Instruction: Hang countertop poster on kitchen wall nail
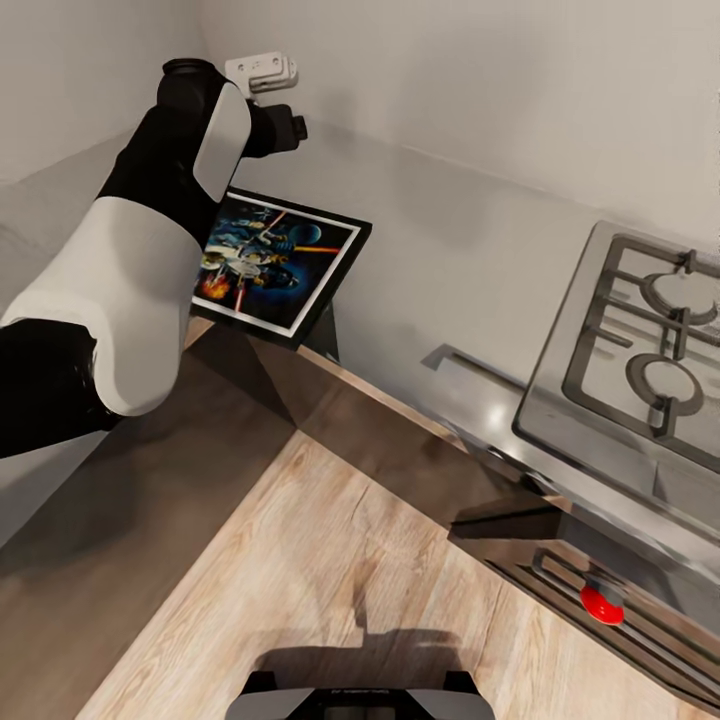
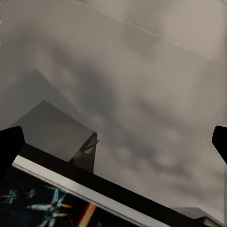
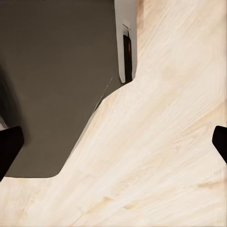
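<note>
The poster (image 1: pixel 280 260), black-framed with a white border and space artwork, lies on the light grey kitchen countertop (image 1: pixel 450 270) at its front corner, one corner reaching past the edge. My left arm (image 1: pixel 150 240) stretches over it, covering its left part, with the dark wrist (image 1: pixel 283 128) beyond the poster's far side near the wall. In the left wrist view my left gripper (image 2: pixel 113 142) is open, fingertips (image 2: pixel 9 146) wide apart, the poster's framed edge (image 2: pixel 52 198) below them and untouched. My right gripper (image 3: pixel 113 144) is open over the floor, holding nothing.
A steel gas hob (image 1: pixel 640 350) with grey grates sits on the counter at the right, a red knob (image 1: pixel 602 605) on the front below it. The white fitting (image 1: pixel 262 70) in the corner is part of my left hand. Dark cabinet fronts (image 1: pixel 380 430) meet a wood floor (image 1: pixel 330 560).
</note>
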